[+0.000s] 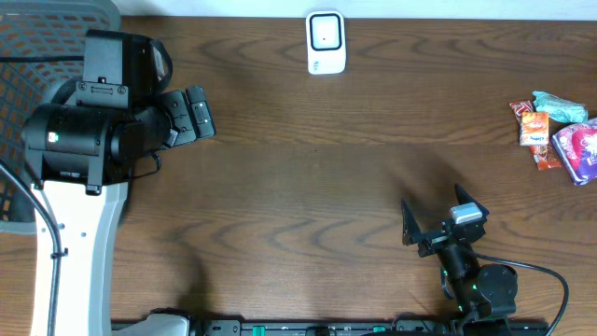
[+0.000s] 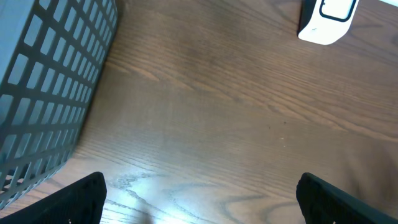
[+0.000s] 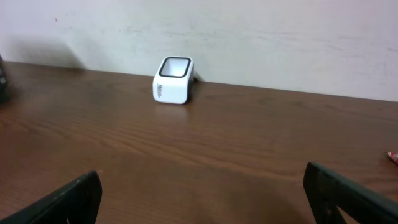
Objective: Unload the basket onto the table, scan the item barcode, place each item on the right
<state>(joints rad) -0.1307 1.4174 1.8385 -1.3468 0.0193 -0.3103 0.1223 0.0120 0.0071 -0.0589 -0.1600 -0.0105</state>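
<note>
Dark wood table point(image 1: 308, 187) here, and the snack packets point(image 1: 560, 135) are piled at its right edge, well apart from both arms. White scanner point(image 1: 326, 42) sits mid far edge. Right gripper point(image 1: 438, 217) is near the front edge, jaws wide open, empty. Left gripper point(image 1: 203, 114) is spread wide too, beside the grey basket point(image 1: 37, 28) in the far left corner.

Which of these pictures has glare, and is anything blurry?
Left wrist view: pale glare on the table near the basket. Right wrist view: the scanner is fairly sharp, the dark fingertips at the bottom are soft. Overhead view: even light, faint arm shadows on the wood.
</note>
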